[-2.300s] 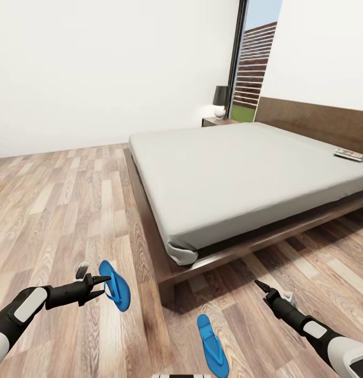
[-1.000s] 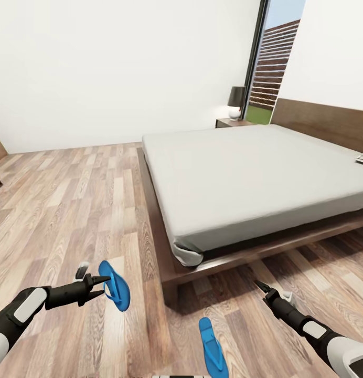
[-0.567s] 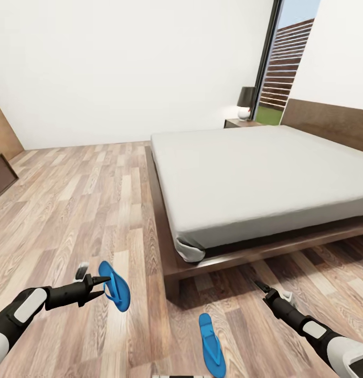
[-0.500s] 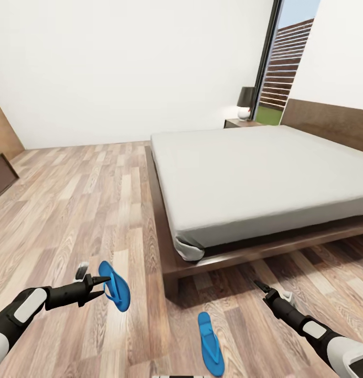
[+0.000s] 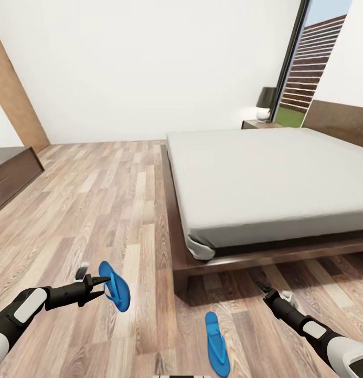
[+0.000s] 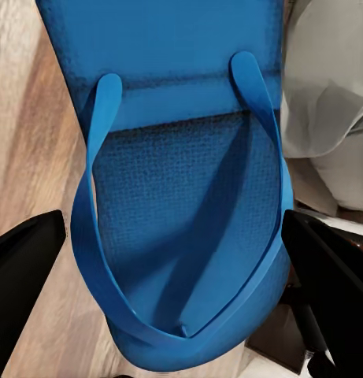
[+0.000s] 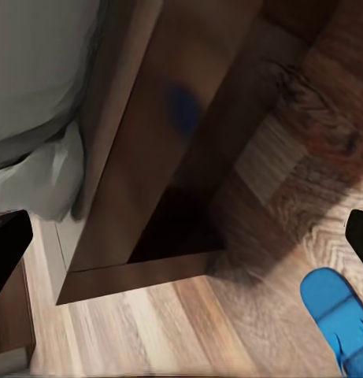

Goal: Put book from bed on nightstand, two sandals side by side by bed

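White walls (image 5: pixel 150 68) and a wood-plank floor (image 5: pixel 97 210) make up the bedroom. At the far left stands a tall brown wooden panel (image 5: pixel 16 100), with a low dark cabinet (image 5: pixel 11 176) below it. Near the left, the left gripper (image 5: pixel 100 286) is clamped on one blue sandal (image 5: pixel 114 286), held off the floor on edge; in the left wrist view that sandal (image 6: pixel 181 197) lies between the dark fingertips (image 6: pixel 24 268), its straps facing the camera. Right of it, near the middle, the second sandal (image 5: pixel 217 344) lies flat on the floor just in front of the bed's near corner, and its tip (image 7: pixel 338 315) shows in the right wrist view beside the frame. The bed (image 5: pixel 276 178) spreads across the right, with a nightstand (image 5: pixel 260 124) and a dark-shaded lamp (image 5: pixel 266 102) at its far side by the window (image 5: pixel 312 63). Near the right, the right gripper (image 5: pixel 261 286) hovers empty above the floor; its fingers are apart.
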